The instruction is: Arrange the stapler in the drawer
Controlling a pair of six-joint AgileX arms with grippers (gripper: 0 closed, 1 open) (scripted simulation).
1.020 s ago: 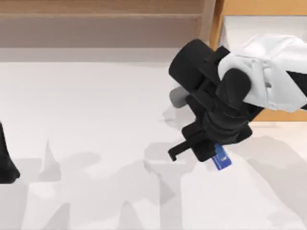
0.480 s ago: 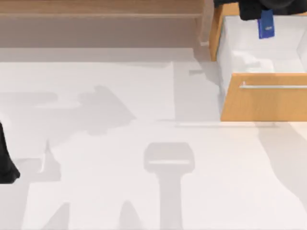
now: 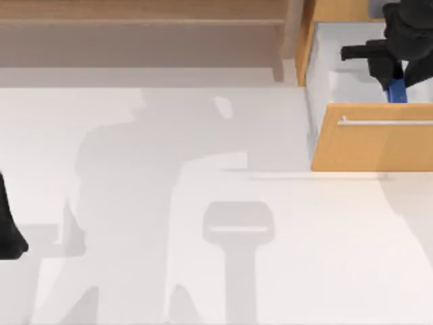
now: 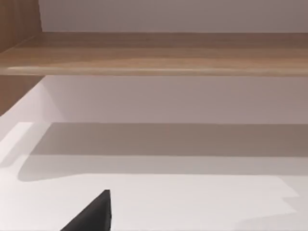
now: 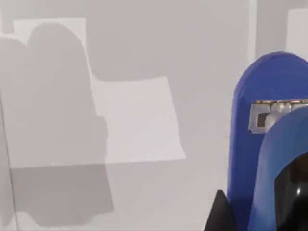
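Observation:
The drawer (image 3: 369,145) stands pulled out at the table's back right, with an orange-brown wooden front, a thin silver bar handle (image 3: 385,122) and a white interior (image 5: 134,120). My right gripper (image 3: 392,73) hangs over that interior, just behind the front panel, shut on the blue stapler (image 3: 396,91). The stapler points down into the drawer. In the right wrist view the stapler (image 5: 257,159) is close up, blue with a black top, over the white drawer floor. My left arm (image 3: 7,227) is parked at the far left edge of the table.
A plain wooden shelf (image 3: 142,27) runs along the back of the table, left of the drawer. The left wrist view faces the shelf board (image 4: 154,53), with a black fingertip (image 4: 96,216) at the lower edge. The white tabletop (image 3: 203,203) carries arm shadows.
My right gripper has carried the stapler from mid-table up over the drawer, then forward and down from the drawer's back towards its front panel. The left arm has stayed put.

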